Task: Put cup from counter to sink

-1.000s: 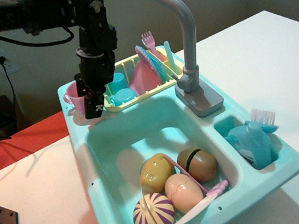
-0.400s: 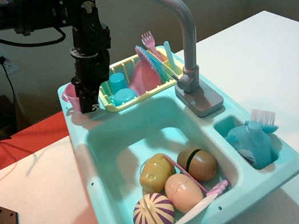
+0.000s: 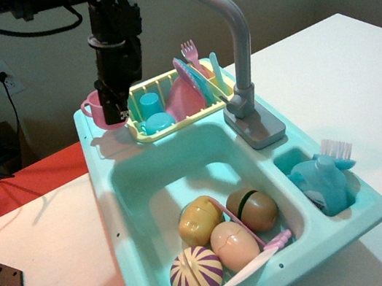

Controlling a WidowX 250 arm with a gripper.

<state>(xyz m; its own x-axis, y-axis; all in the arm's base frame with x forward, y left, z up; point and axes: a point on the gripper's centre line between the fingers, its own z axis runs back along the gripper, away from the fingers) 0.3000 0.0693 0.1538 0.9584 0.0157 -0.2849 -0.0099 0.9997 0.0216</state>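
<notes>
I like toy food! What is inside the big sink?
Inside the sink lie four toy foods: a yellowish piece, a brown one, a peach egg shape and a purple striped ball. A pink utensil lies across them. The floor under them is hidden.

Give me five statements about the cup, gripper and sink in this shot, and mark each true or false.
1. The gripper holds the pink cup. True.
2. The cup lies in the sink. False: it is up at the back-left corner, beside the yellow rack.
3. Toy foods lie in the sink. True.
4. The faucet is pink. False: it is grey.
5. The brush is in the rack. False: it sits in the small side compartment.
</notes>
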